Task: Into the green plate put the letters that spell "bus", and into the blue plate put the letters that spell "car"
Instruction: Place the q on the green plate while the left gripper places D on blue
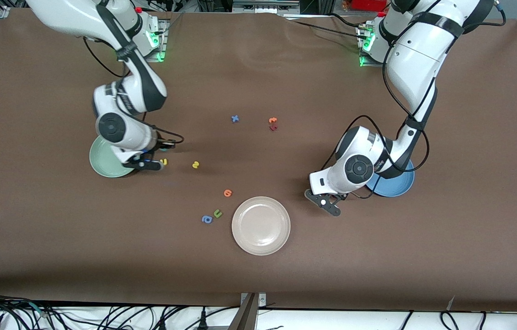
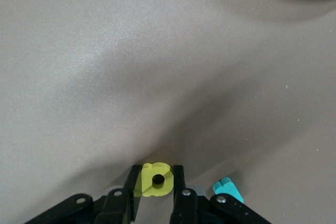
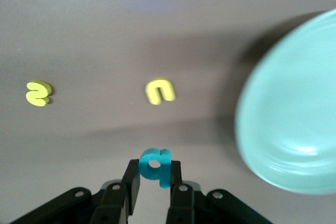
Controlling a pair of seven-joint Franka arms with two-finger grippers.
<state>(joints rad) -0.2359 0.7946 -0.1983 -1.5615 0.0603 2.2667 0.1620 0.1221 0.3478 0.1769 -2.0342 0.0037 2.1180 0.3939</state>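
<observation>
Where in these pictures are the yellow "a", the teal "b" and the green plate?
yellow "a" [image 2: 157, 180]: left wrist view, on its face beside the hole.
teal "b" [image 3: 156, 163]: right wrist view, on its round part.
green plate [image 1: 102, 158]: front view, on its bare inner surface.

In the front view the right arm covers much of the green plate [image 1: 102, 160], the left arm hides part of the blue plate [image 1: 398, 187], and the red letter [image 1: 273, 128] is too small to read.

Glossy green plate [image 3: 289, 124]; matt brown table cover [image 1: 377, 256]
</observation>
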